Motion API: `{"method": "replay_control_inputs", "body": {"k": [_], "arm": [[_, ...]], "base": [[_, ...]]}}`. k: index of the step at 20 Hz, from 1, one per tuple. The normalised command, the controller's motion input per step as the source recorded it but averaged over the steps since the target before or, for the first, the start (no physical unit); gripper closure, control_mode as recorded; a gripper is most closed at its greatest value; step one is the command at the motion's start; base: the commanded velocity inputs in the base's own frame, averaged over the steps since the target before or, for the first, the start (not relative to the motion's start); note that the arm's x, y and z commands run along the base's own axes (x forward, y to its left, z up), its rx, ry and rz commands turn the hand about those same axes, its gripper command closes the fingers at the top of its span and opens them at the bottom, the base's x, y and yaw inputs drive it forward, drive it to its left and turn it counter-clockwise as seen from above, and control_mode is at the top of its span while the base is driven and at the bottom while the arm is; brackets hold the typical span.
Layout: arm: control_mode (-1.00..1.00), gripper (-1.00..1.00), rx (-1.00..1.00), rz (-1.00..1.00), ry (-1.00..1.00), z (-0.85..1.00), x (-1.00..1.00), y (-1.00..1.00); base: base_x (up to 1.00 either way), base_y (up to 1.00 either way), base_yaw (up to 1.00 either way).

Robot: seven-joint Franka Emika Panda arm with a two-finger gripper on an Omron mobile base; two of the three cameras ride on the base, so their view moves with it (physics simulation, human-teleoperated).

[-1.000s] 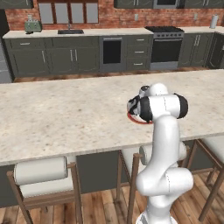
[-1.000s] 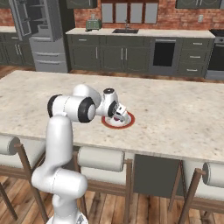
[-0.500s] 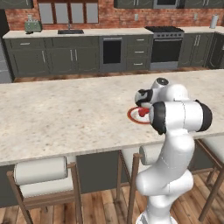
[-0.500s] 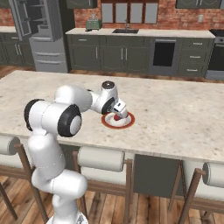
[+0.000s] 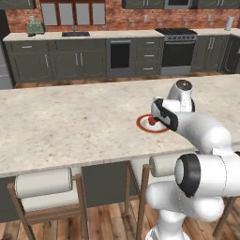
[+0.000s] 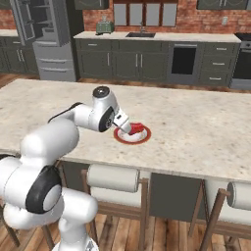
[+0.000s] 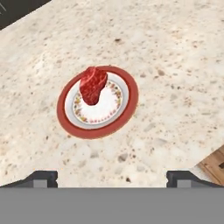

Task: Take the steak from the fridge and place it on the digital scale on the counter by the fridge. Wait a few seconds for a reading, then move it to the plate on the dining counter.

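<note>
A: What sits nearest the base?

B: Stools [image 5: 44, 185] line the near edge of the surface [image 5: 70, 126], cushions tucked just under the overhang. The arm reaches over that edge.

A: And the gripper?

B: The gripper [image 7: 111, 177] hangs above the stone with its jaws spread wide, the two tips far apart at the bottom of the hand view. It holds nothing.

A: Where is the steak?

B: The steak [image 7: 92, 84] lies on the plate [image 7: 127, 107], toward one side of the white centre, touching the red-brown rim. Gripper and steak are apart.

A: How much room is around the plate?

B: Bare speckled stone lies on every side of it; the plate [image 6: 143, 138] sits nearer the stool edge than the far edge.

A: Beyond the surface?

B: A strip of wood floor, then dark cabinets with an oven under a brick wall. The fridge [image 6: 46, 39] stands far left in the right base view, a door open on grey shelves.
</note>
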Motion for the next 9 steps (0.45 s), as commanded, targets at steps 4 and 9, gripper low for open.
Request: {"method": "replay_control_inputs", "body": {"k": [4, 9], "arm": [[-1.00, -1.00, 0.00, -0.08, 0.04, 0.77, -1.00, 0.45], [-1.00, -1.00, 0.00, -0.03, 0.05, 0.46, -1.00, 0.52]], "base": [[0.00, 0.00, 0.00], [0.00, 0.00, 0.00]]}}
